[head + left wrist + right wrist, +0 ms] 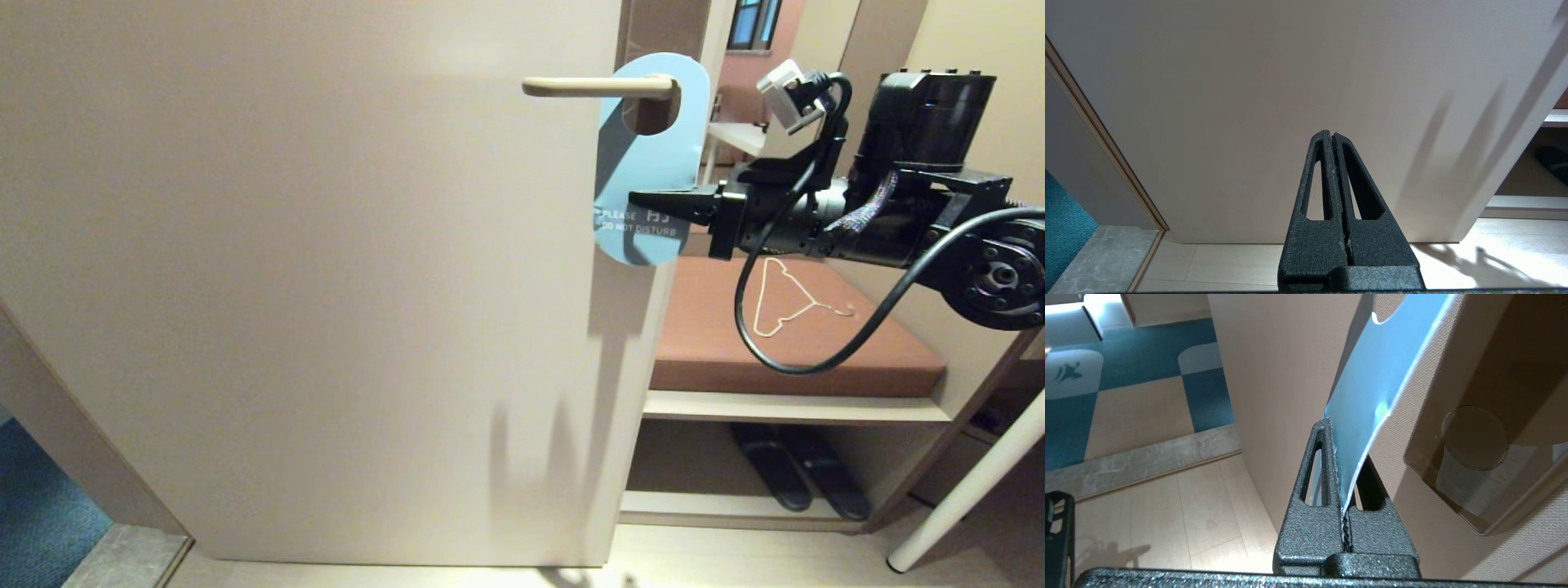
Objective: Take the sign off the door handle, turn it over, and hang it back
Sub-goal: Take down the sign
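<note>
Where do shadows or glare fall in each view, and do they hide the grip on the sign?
Head view: the right gripper shades the grey-blue card sign and beige door. Left wrist view: the shut left gripper, streaked shadows, bright floor glare. Right wrist view: a small highlight on the sign; the grip stays plain.

I count one sign (649, 155); one door handle (600, 86); one door (310, 286); one white wire hanger (788, 298); two dark slippers (800, 474); two grippers, right (653, 200) and left (1332, 136).
</note>
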Robot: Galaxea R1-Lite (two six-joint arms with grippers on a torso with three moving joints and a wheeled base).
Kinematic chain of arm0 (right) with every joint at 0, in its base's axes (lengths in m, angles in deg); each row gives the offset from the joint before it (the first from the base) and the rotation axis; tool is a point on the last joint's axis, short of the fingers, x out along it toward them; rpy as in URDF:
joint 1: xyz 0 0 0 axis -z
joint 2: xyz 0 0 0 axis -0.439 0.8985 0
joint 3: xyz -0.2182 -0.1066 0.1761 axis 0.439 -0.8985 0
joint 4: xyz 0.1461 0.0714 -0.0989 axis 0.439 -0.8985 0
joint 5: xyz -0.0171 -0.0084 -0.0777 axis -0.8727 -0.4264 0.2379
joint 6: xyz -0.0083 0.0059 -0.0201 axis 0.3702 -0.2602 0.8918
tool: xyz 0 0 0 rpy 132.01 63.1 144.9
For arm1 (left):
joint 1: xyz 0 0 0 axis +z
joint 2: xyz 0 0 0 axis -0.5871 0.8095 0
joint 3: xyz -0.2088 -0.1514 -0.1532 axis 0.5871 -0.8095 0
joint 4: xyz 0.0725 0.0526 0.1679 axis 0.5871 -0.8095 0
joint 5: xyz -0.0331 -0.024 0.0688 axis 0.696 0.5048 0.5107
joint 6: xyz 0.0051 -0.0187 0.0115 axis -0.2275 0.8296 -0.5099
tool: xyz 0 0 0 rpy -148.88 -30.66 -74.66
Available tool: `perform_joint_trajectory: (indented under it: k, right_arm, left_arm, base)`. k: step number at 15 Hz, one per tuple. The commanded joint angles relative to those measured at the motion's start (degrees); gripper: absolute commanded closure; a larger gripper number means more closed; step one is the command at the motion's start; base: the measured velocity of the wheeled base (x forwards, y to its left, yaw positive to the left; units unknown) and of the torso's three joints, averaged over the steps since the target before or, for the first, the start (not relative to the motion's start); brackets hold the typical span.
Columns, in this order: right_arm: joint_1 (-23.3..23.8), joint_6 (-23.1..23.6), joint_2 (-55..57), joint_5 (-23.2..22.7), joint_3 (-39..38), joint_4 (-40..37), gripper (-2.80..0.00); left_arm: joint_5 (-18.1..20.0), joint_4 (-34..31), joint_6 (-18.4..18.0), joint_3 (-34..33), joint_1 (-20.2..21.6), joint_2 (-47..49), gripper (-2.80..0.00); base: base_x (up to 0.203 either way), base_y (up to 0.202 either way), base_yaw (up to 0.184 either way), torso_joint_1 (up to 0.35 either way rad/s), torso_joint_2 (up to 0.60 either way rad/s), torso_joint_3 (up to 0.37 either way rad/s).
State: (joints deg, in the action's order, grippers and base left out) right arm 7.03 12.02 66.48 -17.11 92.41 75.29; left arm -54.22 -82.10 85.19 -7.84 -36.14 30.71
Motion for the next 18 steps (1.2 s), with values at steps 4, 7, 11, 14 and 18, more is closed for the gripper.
perform_joint_trajectory:
  k: [4,7,11,14,18]
  right_arm:
    - [-0.04,0.19,-0.82,2.05,-1.17,0.33,0.0]
    - [-0.06,0.55,-0.82,4.76,-1.24,0.33,0.0]
    - [-2.55,0.56,-0.76,9.48,-1.24,0.41,0.0]
    - [-5.2,0.55,-0.65,13.84,-1.24,0.41,0.0]
    - [-6.64,0.64,-0.65,16.9,-0.72,0.5,0.0]
  left_arm:
    - [-0.02,0.01,0.04,0.0,0.01,0.0,0.0]
    - [-0.02,0.01,0.04,0.0,0.01,0.0,0.0]
    - [-0.02,0.01,0.04,0.0,0.01,0.0,0.0]
    - [-0.02,0.01,0.04,0.0,0.01,0.0,0.0]
    - [-0.02,0.01,0.04,0.0,0.01,0.0,0.0]
  base:
    - [0.0,0.0,0.0,0.0,0.0,0.0]
    - [0.0,0.0,0.0,0.0,0.0,0.0]
    - [0.0,0.0,0.0,0.0,0.0,0.0]
    - [0.0,0.0,0.0,0.0,0.0,0.0]
    - [0.0,0.0,0.0,0.0,0.0,0.0]
